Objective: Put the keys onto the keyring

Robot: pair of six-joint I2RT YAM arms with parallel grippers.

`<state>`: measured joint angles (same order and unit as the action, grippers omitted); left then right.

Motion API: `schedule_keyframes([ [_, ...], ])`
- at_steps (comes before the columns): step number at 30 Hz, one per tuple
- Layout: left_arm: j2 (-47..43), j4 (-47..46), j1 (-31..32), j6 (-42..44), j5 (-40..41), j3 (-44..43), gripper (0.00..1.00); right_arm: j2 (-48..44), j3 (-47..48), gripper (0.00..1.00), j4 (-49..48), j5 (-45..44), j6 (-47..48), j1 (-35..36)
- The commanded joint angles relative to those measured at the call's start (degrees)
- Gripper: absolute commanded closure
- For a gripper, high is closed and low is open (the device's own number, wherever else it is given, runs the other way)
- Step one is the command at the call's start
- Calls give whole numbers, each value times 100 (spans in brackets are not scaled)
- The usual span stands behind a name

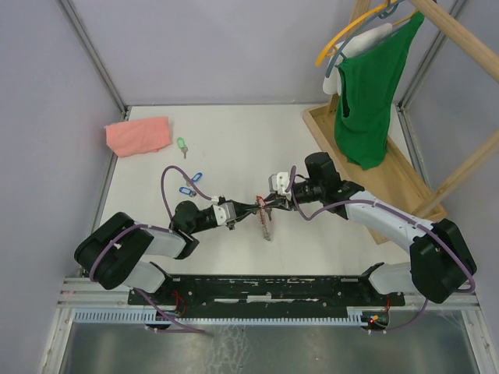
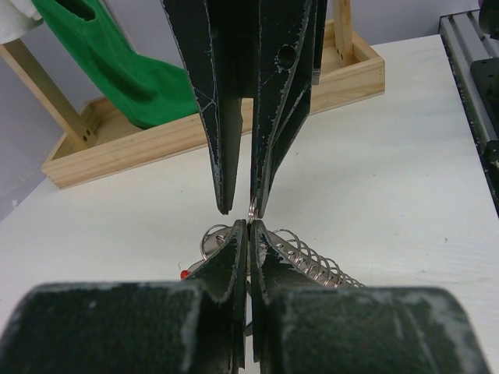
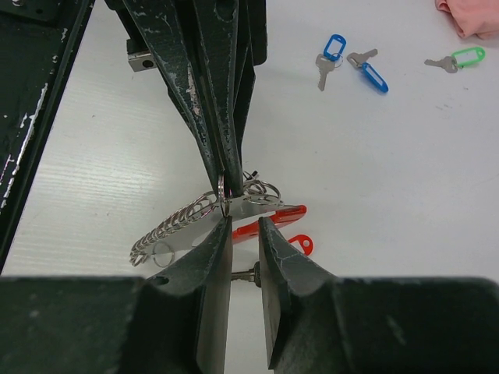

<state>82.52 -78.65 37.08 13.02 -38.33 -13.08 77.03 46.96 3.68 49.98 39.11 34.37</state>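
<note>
- The left gripper is fully closed, its tips pinching a thin wire loop at one end of the keyring.
- The right gripper faces it tip to tip, its jaws a narrow gap apart. The metal shank of the red key lies across that gap and appears to be clamped there, with its red tag sticking out to one side of the fingers.
- Progress looks early. The two blue keys and the green key lie loose on the table, well ahead of the right gripper and beyond the left one.
- Only the red key is at the ring, and the pictures do not show whether it is already threaded onto a loop.
- At best one key is being fitted, and three are left to fetch.
- The keyring sits right at the point where the two sets of fingertips meet.
- Its long axis runs crosswise to the line joining the grippers, and the row of loops trails off to one side, back toward the arm bases.
- The curved red band lies just under the left gripper's tips.
- It is unclear whether the far end rests on the table.
</note>
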Motion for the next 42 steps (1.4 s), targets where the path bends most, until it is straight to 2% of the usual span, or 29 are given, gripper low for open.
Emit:
schedule_keyframes([
  [1, -45, -599, -17, -141, -30, -60, 97, 85, 109, 72, 58, 350, 107, 48],
  [10, -62, -588, -17, -119, -12, -54, 97, 95, 134, 72, 208, 326, 272, 77],
  [16, -46, -573, -17, -133, -77, -80, 97, 48, 58, 74, -236, 420, 13, 105],
  [21, -27, -577, -16, -172, -160, -115, 97, 95, 98, 80, -286, 451, -18, 124],
  [24, -16, -573, -19, -183, -175, -124, 97, 131, 156, 90, -192, 451, 5, 128],
  [26, -20, -531, -17, -155, -140, -111, 97, 166, 280, 98, 125, 368, 155, 131],
  [27, -39, -456, -17, -121, -98, -105, 96, 179, 379, 99, 375, 281, 237, 129],
  [35, -549, 1194, -12, 404, -44, -437, 73, 351, 1356, 99, 2503, -1147, 820, 581],
  [42, -598, 1450, -4, 477, -251, -483, 68, 661, 2086, 99, 3406, -2061, 883, 971],
])
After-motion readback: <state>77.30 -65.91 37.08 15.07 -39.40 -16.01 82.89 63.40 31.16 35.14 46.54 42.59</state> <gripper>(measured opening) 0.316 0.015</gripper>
